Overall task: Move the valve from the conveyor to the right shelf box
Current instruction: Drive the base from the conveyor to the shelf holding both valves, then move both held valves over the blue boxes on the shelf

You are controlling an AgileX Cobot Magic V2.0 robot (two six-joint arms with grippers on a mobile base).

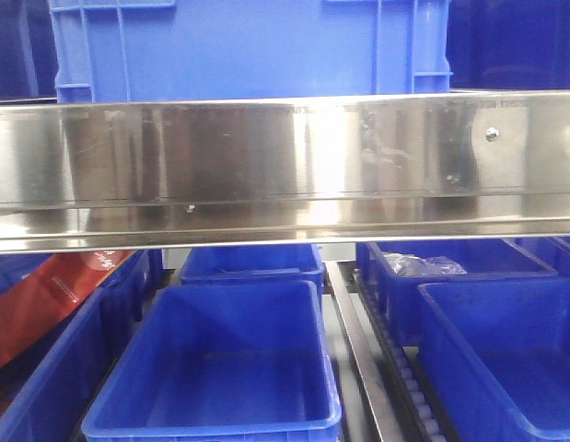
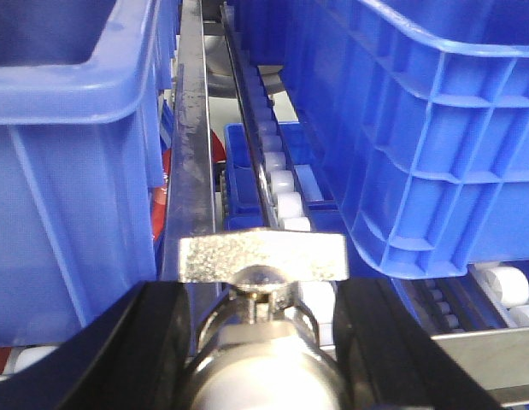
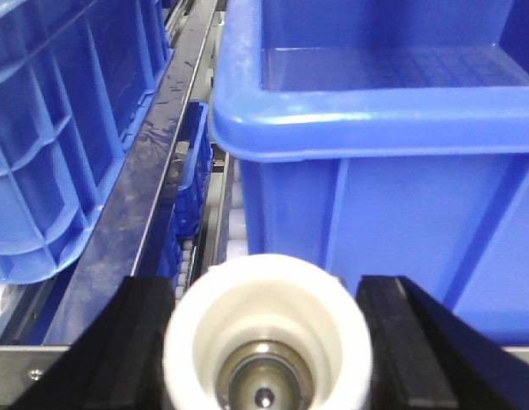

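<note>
You have one valve (image 2: 261,256) per wrist camera, two altogether. Up front, count one large blue crate (image 1: 248,46) above and at least five blue bins (image 1: 238,318) below.

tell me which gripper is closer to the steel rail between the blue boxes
Left, likely. The left gripper, holding a valve, points straight along the steel rail; the right gripper, also holding one, has it off to its left.

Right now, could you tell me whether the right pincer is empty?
No, a white-ended valve sits between the right pincer's black fingers.
</note>
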